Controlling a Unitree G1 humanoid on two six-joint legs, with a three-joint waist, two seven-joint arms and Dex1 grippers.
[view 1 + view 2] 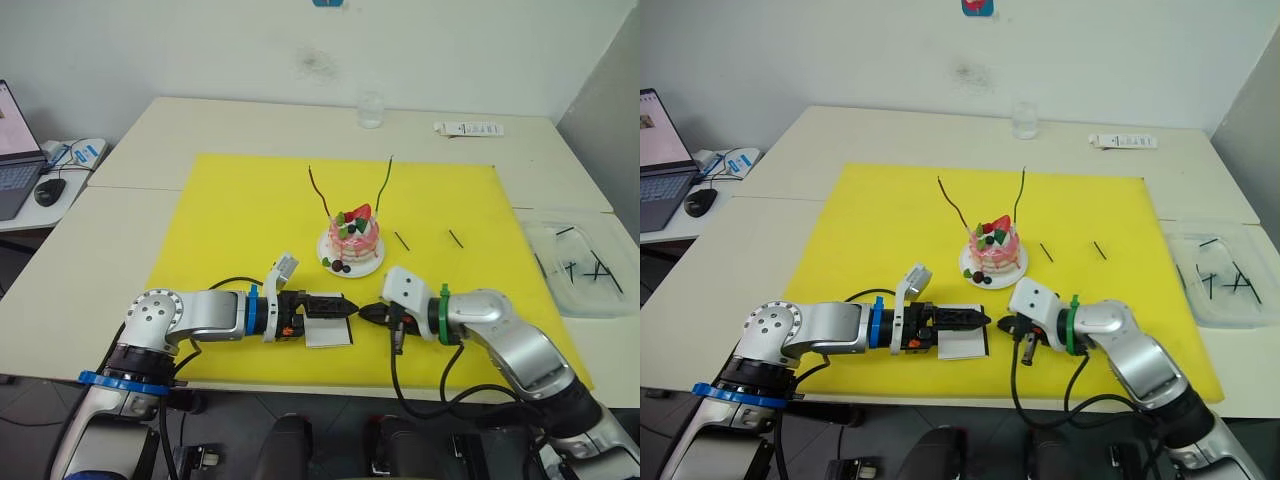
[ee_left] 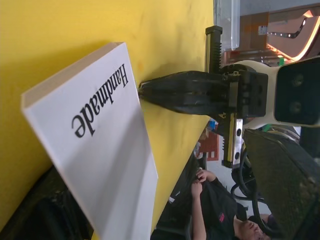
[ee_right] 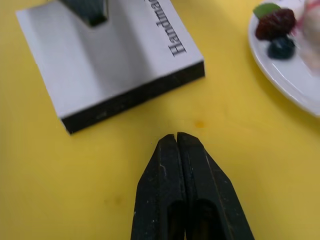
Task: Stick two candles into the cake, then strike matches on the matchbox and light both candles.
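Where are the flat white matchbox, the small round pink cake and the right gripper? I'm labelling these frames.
flat white matchbox (image 3: 115, 65), right wrist view, bare white top face.
small round pink cake (image 1: 354, 240), left eye view, pink side.
right gripper (image 3: 176, 137), right wrist view, its shut tips.

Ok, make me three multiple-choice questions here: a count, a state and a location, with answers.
1. How many candles stand in the cake? A none; B one; C two.
2. The right end effector is: A wide open; B shut, holding nothing; C shut on a candle.
3. The matchbox lies: A on top of the cake; B on the yellow mat in front of the cake; C in the right end effector.
1 C: two dark ones rise from its top.
2 B: the right wrist view shows its fingertips together, nothing between.
3 B: it sits on the mat beneath the left end effector.
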